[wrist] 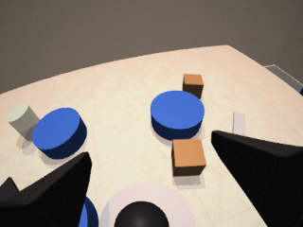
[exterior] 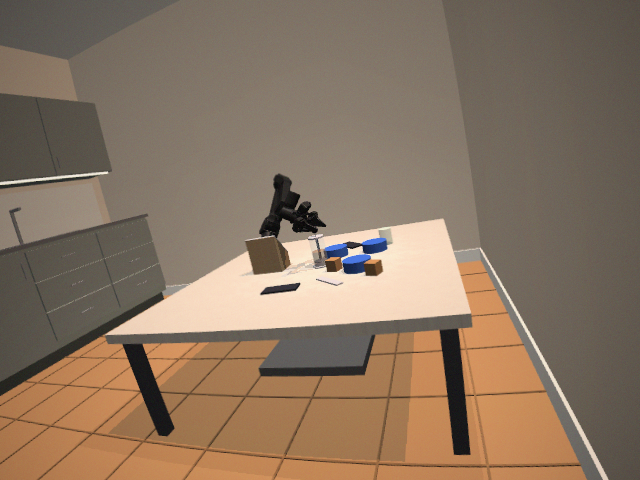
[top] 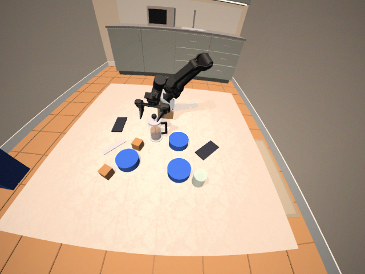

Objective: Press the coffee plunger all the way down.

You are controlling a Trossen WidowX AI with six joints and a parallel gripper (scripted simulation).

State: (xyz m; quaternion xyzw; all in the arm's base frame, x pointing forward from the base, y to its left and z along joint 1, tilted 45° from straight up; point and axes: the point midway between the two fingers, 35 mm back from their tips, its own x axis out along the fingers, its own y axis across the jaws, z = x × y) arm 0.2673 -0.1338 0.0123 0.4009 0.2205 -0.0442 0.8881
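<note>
The glass coffee press [top: 155,132] [exterior: 312,249] stands upright on the table, its black handle [top: 166,128] to the right in the top view. The round black plunger knob [top: 153,116] [wrist: 141,217] sits a short way above the pale lid [top: 149,121] [wrist: 180,205]. Brownish contents and the plunger rod show through the glass; the exact filter depth is unclear. My gripper [top: 149,119] [exterior: 320,228] [wrist: 151,148] is wide open and empty at the top of the press. Its fingertips are spread to either side of the knob, apart from it. The knob is cut off by the wrist view's bottom edge.
A brown block [top: 167,113] [exterior: 265,256] stands behind the press. Around its front are wooden cubes [top: 137,144] [wrist: 188,153], several blue discs [top: 178,140] [wrist: 177,111], dark flat slabs [top: 119,124] [top: 206,149], a pale strip [top: 114,146] and a pale green cylinder [top: 199,177].
</note>
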